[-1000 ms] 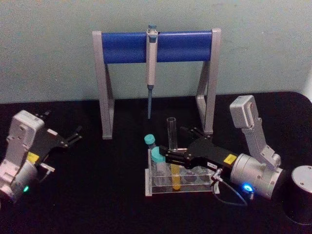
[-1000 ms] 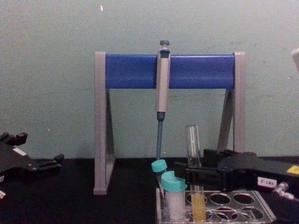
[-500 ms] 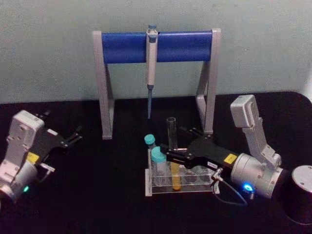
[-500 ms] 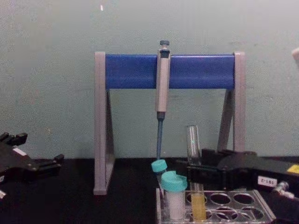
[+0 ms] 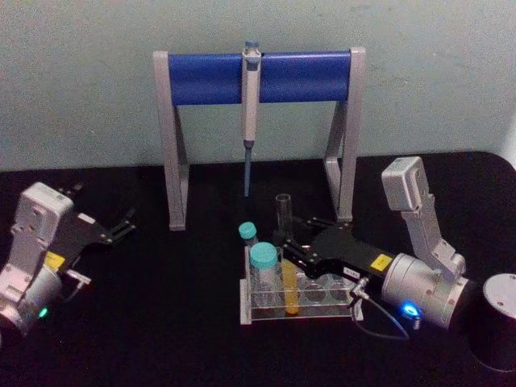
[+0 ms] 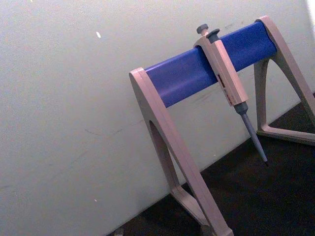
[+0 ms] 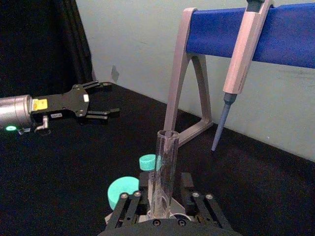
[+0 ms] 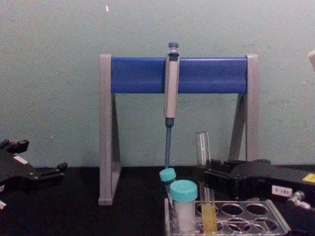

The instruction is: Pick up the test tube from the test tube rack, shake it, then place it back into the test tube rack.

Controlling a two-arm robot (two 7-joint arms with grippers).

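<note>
The test tube [image 5: 283, 211] stands upright in the clear test tube rack [image 5: 326, 310], yellow liquid in its bottom end [image 8: 208, 219]. My right gripper [image 5: 285, 246] reaches in from the right at the tube's mid height. It is closing, with one finger on each side of the glass [image 7: 165, 162] and a gap to each finger. In the chest view the right gripper [image 8: 210, 178] sits just right of the tube [image 8: 203, 147], above the rack [image 8: 246, 219]. My left gripper [image 5: 121, 226] rests open at the far left, well away.
Two teal-capped vials [image 5: 264, 260] [image 5: 247, 232] stand in the rack's left end, close to the tube. Behind the rack is a grey-legged stand [image 5: 173, 161] with a blue crossbar and a pipette [image 5: 250, 105] hanging on it. A dark cylinder [image 5: 500, 318] sits at the right edge.
The right gripper's fingers have closed in around the test tube, which stays in the rack. The front teal-capped vial's cap has gone from partly hidden to fully in view.
</note>
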